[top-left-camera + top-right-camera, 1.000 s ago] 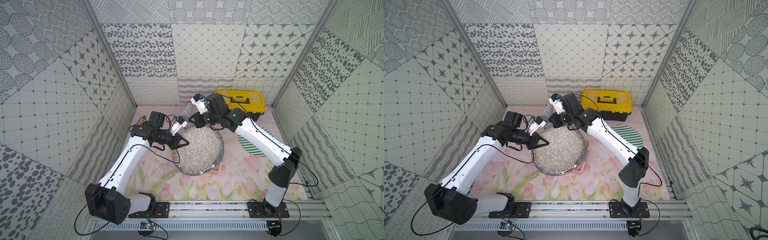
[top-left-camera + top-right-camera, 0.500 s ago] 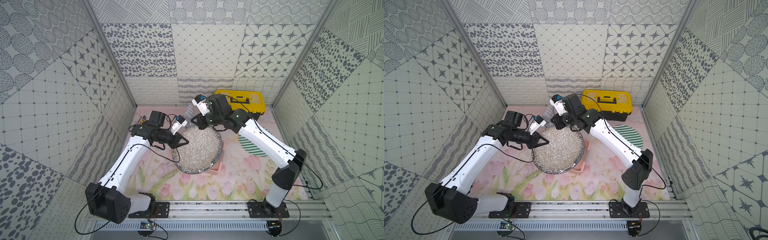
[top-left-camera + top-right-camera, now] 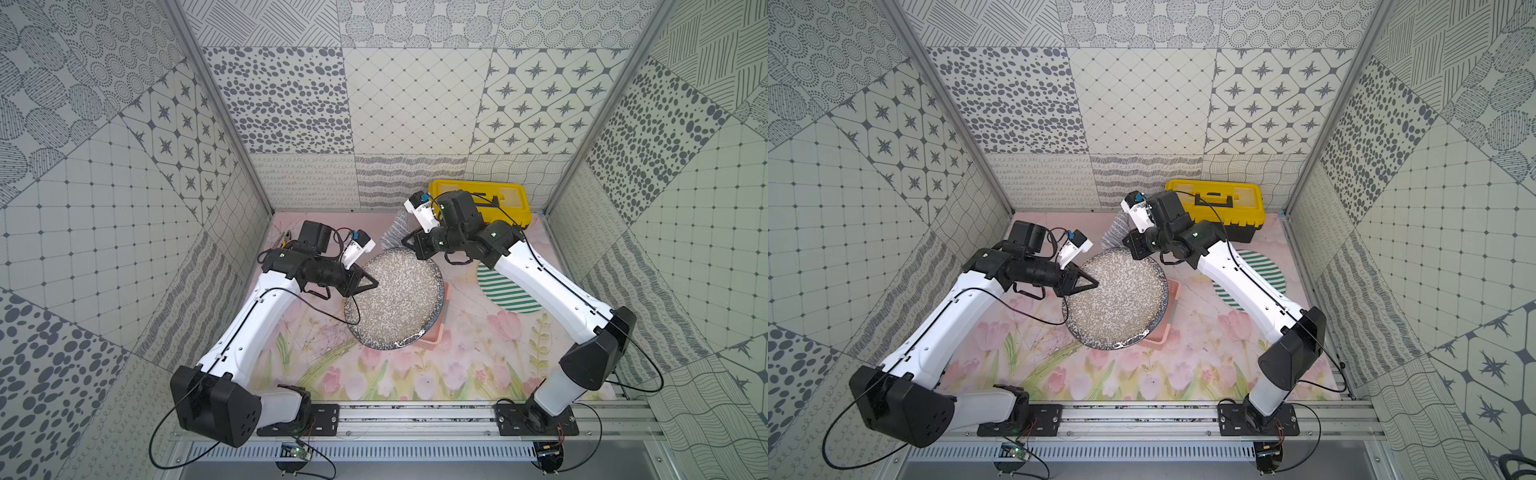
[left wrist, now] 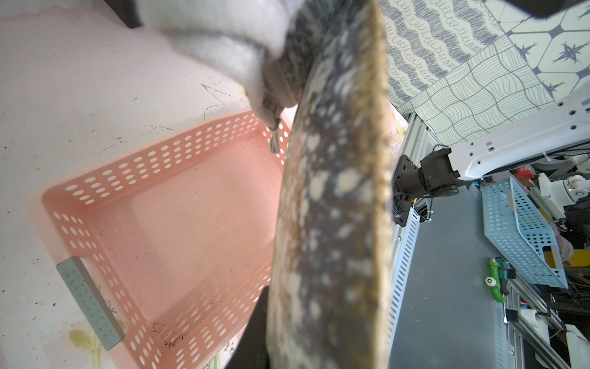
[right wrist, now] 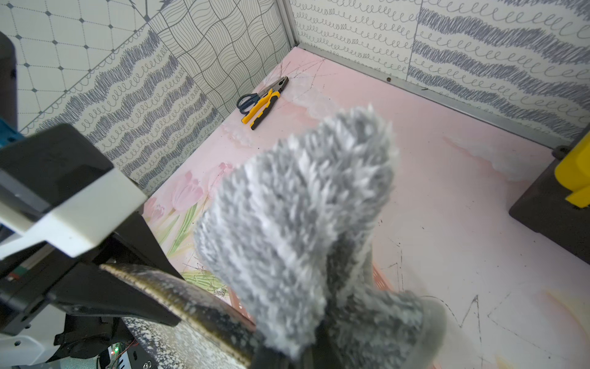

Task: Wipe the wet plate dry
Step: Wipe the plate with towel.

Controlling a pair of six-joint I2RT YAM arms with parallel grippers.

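Note:
A large speckled plate hangs tilted above the table. My left gripper is shut on its left rim. In the left wrist view the plate runs edge-on and hides the jaws. My right gripper is at the plate's far rim, shut on a fluffy grey cloth. The cloth fills the right wrist view and lies against the plate's rim. Part of the cloth also shows behind the plate in the left wrist view.
A pink perforated basket sits under the plate. A yellow toolbox stands at the back right. A green-striped round mat lies under the right arm. Pliers and scissors lie in the back left corner.
My right arm has shifted slightly to the right with the cloth at the plate's far rim. The left gripper keeps the plate almost still.

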